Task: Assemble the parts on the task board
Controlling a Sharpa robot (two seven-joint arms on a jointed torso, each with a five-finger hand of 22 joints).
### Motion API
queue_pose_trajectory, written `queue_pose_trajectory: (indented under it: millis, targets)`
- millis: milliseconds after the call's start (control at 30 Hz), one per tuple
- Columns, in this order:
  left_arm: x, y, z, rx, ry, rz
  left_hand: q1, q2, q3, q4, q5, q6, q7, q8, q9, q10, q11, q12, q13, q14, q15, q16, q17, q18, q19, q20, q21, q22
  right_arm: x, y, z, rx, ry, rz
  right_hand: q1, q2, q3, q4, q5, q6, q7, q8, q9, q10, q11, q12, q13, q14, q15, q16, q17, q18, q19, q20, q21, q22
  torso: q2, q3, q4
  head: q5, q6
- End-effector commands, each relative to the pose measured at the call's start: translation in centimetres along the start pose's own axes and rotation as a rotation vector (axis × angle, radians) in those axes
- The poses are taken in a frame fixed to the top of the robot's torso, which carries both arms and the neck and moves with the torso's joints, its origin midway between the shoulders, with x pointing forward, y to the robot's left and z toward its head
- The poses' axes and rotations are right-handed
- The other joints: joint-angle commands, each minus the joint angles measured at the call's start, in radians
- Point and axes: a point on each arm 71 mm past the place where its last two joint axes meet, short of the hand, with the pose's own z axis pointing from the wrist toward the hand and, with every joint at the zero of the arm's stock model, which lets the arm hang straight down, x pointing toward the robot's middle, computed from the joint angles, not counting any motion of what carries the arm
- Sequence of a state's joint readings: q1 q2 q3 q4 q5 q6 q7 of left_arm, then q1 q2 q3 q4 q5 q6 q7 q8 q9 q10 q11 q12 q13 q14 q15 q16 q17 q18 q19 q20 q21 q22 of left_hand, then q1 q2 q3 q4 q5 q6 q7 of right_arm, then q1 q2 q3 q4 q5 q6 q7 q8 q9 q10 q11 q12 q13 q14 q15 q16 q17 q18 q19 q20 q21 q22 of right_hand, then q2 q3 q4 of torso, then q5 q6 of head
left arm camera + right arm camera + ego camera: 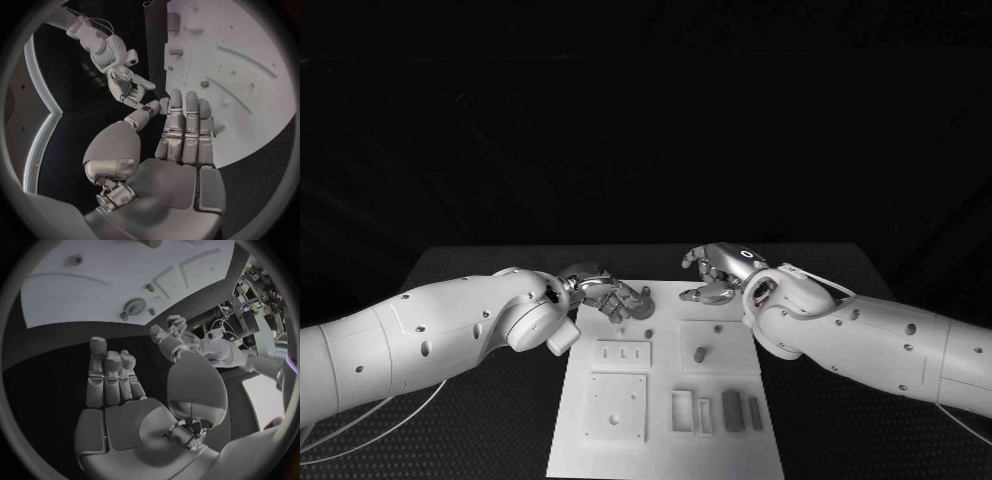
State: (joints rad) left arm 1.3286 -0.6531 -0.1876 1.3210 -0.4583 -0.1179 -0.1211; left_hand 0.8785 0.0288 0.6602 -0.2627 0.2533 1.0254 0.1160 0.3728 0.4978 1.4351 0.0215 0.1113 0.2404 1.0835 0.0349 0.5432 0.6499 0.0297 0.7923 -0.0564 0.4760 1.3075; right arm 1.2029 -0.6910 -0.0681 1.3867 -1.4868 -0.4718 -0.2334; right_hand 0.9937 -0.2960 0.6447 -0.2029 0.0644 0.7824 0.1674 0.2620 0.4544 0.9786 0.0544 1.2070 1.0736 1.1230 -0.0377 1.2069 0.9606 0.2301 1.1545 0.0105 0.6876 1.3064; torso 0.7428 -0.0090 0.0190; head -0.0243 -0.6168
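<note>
Two silver hands hovered over the far end of the task board (733, 400), a long white plate lying lengthwise on the black table (473, 420). The left hand (606, 295) sat at the board's far left corner; in the left wrist view its fingers (185, 125) lay straight and side by side with the thumb apart, and nothing rested in its palm. The right hand (718, 272) hung just beyond the board's far edge, near the left hand but apart from it. Its fingers (109, 375) looked loosely bent in the right wrist view, with the thumb set off to one side and nothing held.

Below both hands, toward the robot, the board carried raised white squares. One square just beneath the left hand had small slots, and a larger square plate (616, 406) lay nearer the robot. Under the right hand a short grey peg (700, 353) stood upright in another raised square. Several grey parts, among them a dark grey bar (731, 409), stood side by side with white frames at the board's near right. A small round piece (648, 331) lay on the board just beside the left hand's fingertips, not touching them.
</note>
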Motion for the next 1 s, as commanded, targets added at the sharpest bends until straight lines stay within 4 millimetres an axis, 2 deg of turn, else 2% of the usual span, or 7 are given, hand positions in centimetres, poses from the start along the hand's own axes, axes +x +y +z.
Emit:
queue_pose_trajectory:
  millis: [33, 200, 300, 467, 600, 767, 1000]
  targets:
    - [-0.4, 0.1, 0.0, -0.016, -0.024, 0.124, -0.003, 0.010, 0.003, -0.002, -0.008, 0.042, -0.034, 0.000, 0.005, 0.013, -0.003, 0.009, 0.007, 0.013, -0.008, 0.014, 0.004, -0.014, 0.007, -0.013, 0.010, 0.020, -1.7, -2.1, 0.1, 0.010, -0.095, 0.097, 0.008, 0.002, 0.005, 0.010, 0.008, 0.013, 0.015, 0.000, -0.001, -0.150, 0.016, -0.006, -0.007, -0.011, -0.001, -0.006, -0.006, 0.031, -0.011, 0.005, -0.011, -0.002, -0.001, 0.0023, -0.0033, 0.007, 0.000]
    - [-0.2, 0.3, 0.2, -0.061, 0.012, 0.221, 0.000, 0.007, -0.004, -0.009, 0.012, 0.054, -0.040, 0.002, 0.017, 0.065, -0.033, 0.058, 0.054, 0.072, -0.048, 0.102, 0.044, -0.006, 0.062, -0.043, 0.064, 0.025, -4.3, -5.3, 0.6, 0.071, -0.157, 0.178, 0.022, 0.006, 0.020, 0.028, 0.032, 0.017, 0.014, 0.004, -0.002, -0.153, 0.016, -0.003, -0.019, -0.014, -0.001, -0.008, -0.011, 0.032, -0.012, 0.012, -0.018, -0.002, -0.001, 0.0030, -0.0022, 0.005, 0.000]
    - [0.1, 0.4, 0.3, -0.092, 0.038, 0.261, -0.014, 0.006, -0.009, -0.024, 0.096, 0.069, -0.050, 0.001, 0.033, 0.059, -0.057, 0.181, 0.148, 0.082, -0.081, 0.199, 0.086, -0.008, 0.095, -0.076, 0.125, 0.023, -5.8, -6.8, 1.0, 0.108, -0.172, 0.255, 0.018, 0.006, 0.017, 0.040, 0.070, 0.017, 0.014, 0.006, -0.004, -0.156, 0.016, -0.003, -0.027, -0.020, 0.000, -0.012, -0.016, 0.032, -0.018, 0.016, -0.025, -0.002, -0.002, 0.0045, -0.0058, 0.006, -0.003]
    - [0.2, 0.2, 0.8, -0.140, 0.049, 0.295, -0.015, 0.007, -0.011, -0.025, 0.104, 0.080, -0.070, -0.003, 0.055, 0.066, -0.085, 0.381, 0.290, 0.144, -0.135, 0.333, 0.126, -0.001, 0.156, -0.120, 0.220, 0.026, -7.0, -8.8, 1.6, 0.181, -0.196, 0.355, 0.008, 0.020, -0.027, 0.031, 0.138, 0.008, 0.020, 0.009, -0.006, -0.189, 0.024, -0.037, -0.080, -0.074, 0.008, -0.068, -0.054, 0.026, -0.083, 0.043, -0.081, -0.012, -0.007, 0.0099, -0.0106, 0.011, -0.012]
    - [0.0, -0.3, 1.0, -0.167, 0.040, 0.311, -0.065, 0.024, -0.006, -0.028, 0.182, 0.111, -0.094, 0.008, 0.089, 0.035, -0.107, 0.553, 0.416, 0.157, -0.174, 0.446, 0.150, 0.002, 0.179, -0.154, 0.307, 0.023, -7.0, -9.3, 1.8, 0.197, -0.190, 0.371, 0.010, 0.033, -0.047, 0.024, 0.155, 0.002, 0.025, 0.012, -0.008, -0.206, 0.029, -0.055, -0.117, -0.101, 0.015, -0.102, -0.084, 0.024, -0.123, 0.062, -0.117, -0.020, -0.009, 0.0132, -0.0112, 0.016, -0.020]
    - [0.2, -1.0, 1.3, -0.192, 0.049, 0.355, -0.085, 0.016, 0.008, -0.028, 0.254, 0.136, -0.104, 0.019, 0.118, 0.027, -0.120, 0.627, 0.461, 0.165, -0.187, 0.503, 0.147, 0.001, 0.182, -0.171, 0.354, 0.023, -6.9, -9.5, 2.0, 0.207, -0.188, 0.379, 0.015, 0.036, -0.053, 0.023, 0.160, -0.001, 0.027, 0.014, -0.010, -0.212, 0.031, -0.057, -0.137, -0.109, 0.017, -0.108, -0.096, 0.026, -0.133, 0.071, -0.128, -0.020, -0.013, 0.0188, -0.0143, 0.019, -0.033]
    - [1.5, -1.3, 1.6, -0.215, 0.103, 0.423, -0.110, 0.002, 0.079, -0.029, 0.266, 0.153, -0.113, 0.020, 0.157, 0.008, -0.131, 0.703, 0.494, 0.164, -0.203, 0.569, 0.125, 0.000, 0.182, -0.192, 0.409, 0.018, -6.7, -9.4, 2.2, 0.213, -0.182, 0.387, 0.019, 0.039, -0.056, 0.022, 0.164, -0.003, 0.028, 0.014, -0.011, -0.215, 0.032, -0.058, -0.147, -0.114, 0.018, -0.109, -0.101, 0.028, -0.137, 0.075, -0.133, -0.019, -0.018, 0.0209, -0.0154, 0.020, -0.053]
